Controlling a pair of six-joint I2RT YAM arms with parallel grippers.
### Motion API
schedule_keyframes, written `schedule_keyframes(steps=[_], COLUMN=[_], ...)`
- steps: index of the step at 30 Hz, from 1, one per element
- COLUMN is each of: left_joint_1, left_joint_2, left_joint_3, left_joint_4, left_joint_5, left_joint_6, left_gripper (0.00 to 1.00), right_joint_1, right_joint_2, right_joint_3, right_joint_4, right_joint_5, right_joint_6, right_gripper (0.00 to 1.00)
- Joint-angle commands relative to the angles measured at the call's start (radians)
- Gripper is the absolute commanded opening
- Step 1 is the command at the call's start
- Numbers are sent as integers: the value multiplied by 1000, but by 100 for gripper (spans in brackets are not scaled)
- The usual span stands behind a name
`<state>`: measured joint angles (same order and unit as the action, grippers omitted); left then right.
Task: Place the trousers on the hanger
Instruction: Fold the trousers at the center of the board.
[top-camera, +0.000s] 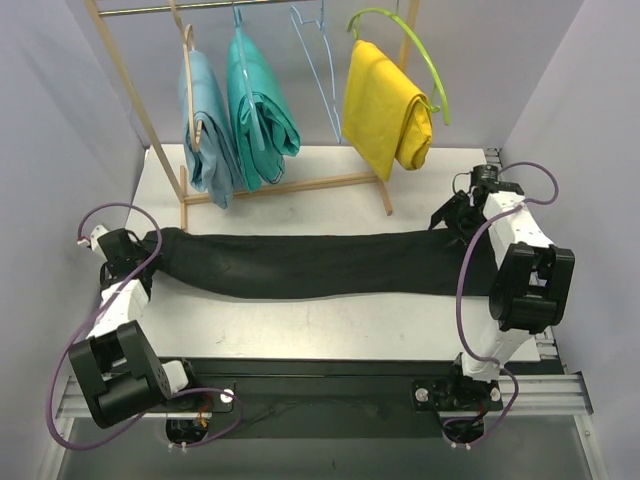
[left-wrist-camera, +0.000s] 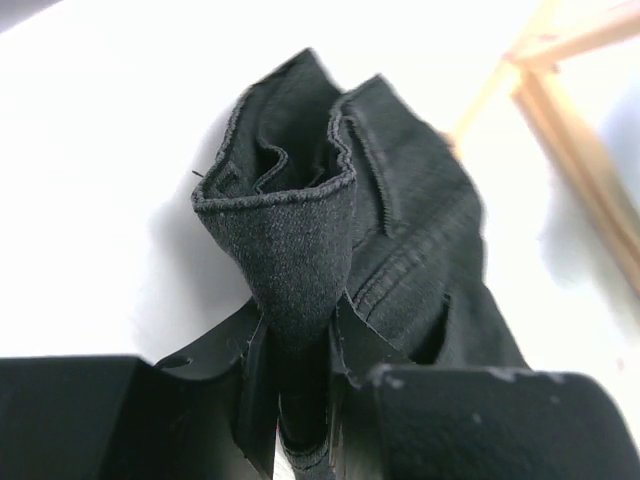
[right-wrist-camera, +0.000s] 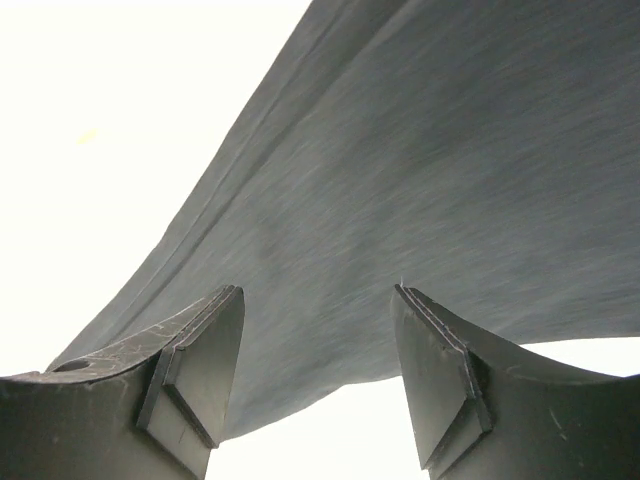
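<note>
Currently, left jaws clamp the single trousers (top-camera: 300, 265) while right jaws stand open at them.

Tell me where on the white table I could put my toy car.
Two bare strips of table: one between the trousers and the near edge, one between the trousers and the rack's foot bar. It is crowded under the hanging clothes and at the trouser ends, by the left gripper and the right gripper.
</note>
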<state>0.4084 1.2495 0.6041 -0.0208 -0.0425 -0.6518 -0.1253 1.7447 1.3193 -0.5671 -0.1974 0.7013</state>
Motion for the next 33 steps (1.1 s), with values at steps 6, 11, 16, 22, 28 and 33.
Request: schedule_keyframes(steps=[6,11,16,22,28,33], left_joint_1=[-86,-204,-302,-460,-709,-907], left_joint_2=[-137,-202,-242,-291,-294,-271], left_joint_3=[132,221,282,316,330,365], left_joint_4=[-108,-206,-277,-337,-376,-424], left_joint_5=[104,78,70,-5,-161,-322], left_joint_6=[147,208,250,259,231,224], left_gripper=[0,0,0,0,0,0], right_joint_1=[116,165,225,291,407,489], right_joint_2=[-2,-27,-37,-77,-82,-83], right_joint_3=[51,63,96,92,106,101], right_joint_4=[-48,-42,-42,-1,94,144], right_joint_5=[-166,-247,-368,-471,-546,-566], right_joint_6=[121,207,266,380,506,553], right_gripper=[61,67,68,68,73,76])
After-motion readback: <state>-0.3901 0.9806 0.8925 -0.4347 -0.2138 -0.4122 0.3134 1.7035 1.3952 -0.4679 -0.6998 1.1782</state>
